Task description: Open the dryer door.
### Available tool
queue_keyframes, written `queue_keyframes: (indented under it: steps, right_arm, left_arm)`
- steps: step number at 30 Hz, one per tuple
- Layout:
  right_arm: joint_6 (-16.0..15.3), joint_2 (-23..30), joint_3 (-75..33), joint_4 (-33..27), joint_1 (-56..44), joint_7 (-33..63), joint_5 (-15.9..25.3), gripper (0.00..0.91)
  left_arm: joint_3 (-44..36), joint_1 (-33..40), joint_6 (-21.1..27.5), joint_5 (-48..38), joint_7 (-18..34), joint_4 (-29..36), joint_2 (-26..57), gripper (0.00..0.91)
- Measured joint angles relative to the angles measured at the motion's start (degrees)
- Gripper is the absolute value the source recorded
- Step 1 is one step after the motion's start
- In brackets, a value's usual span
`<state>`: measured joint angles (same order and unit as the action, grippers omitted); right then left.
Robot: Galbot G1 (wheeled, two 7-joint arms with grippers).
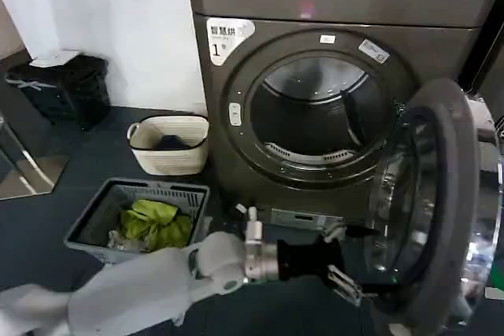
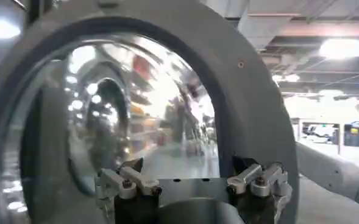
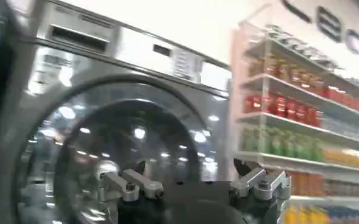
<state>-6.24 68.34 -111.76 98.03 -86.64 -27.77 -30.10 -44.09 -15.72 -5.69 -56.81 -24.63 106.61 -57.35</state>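
The dryer (image 1: 315, 100), dark grey-brown with a white "1" sticker (image 1: 227, 38) at its upper left corner, is the landmark here. Its round drum mouth (image 1: 319, 116) stands uncovered, the pale drum wall visible inside. The door (image 1: 441, 210) is swung out on the dryer's right side, hinged there, its grey rim and shiny inner ring turned edge-on to the head camera, well clear of the opening. In the left wrist view the door (image 2: 252, 122) looms close, its glass mirroring lights.

The left arm reaches across below the dryer's front, and the left gripper (image 1: 346, 261) sits by the door's lower inner edge, jaws apart; whether it touches the rim cannot be told. The right gripper (image 3: 194, 185) faces a closed chrome-ringed round door, jaws apart, with stocked shelves (image 3: 301, 122) beside that machine.

Left of the dryer on the floor sit a grey basket (image 1: 102, 210) holding green cloth (image 1: 157, 222), a cream basket (image 1: 169, 147) nearer the dryer, and a black bin (image 1: 63, 88) farther off by the wall.
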Motion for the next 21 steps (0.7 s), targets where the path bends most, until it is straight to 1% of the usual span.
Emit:
queue_keyframes:
  steps: [7, 13, 15, 17, 19, 21]
  right_arm:
    - [-3.95, -1.18, -5.04, -1.09, -1.37, 6.6, 0.91, 0.907]
    - [-7.03, -2.39, -10.88, -1.49, -1.73, 13.0, 4.73, 0.907]
    - [-8.18, -2.61, -12.76, -1.37, -1.96, 14.89, 4.97, 0.907]
    - [-8.61, -2.64, -14.63, -1.25, -2.36, 16.35, 5.86, 0.907]
    - [-8.79, -2.61, -16.43, -1.32, -2.92, 17.17, 8.26, 0.907]
    - [-9.31, -2.54, -17.91, -1.37, -3.25, 17.59, 9.6, 0.907]
  left_arm:
    - [-2.95, 1.44, -0.22, 0.39, 0.37, -2.44, -4.16, 0.907]
    - [-5.48, 3.19, -0.73, 0.25, 1.33, -4.79, -7.61, 0.907]
    - [-6.33, 3.83, -0.92, 0.2, 1.61, -5.76, -8.92, 0.907]
    - [-7.16, 4.6, -1.12, 0.03, 1.78, -6.57, -10.22, 0.907]
    - [-8.24, 5.52, -1.31, -0.35, 1.89, -7.66, -11.96, 0.907]
    - [-9.16, 6.43, -1.44, -0.73, 1.88, -8.74, -13.69, 0.907]
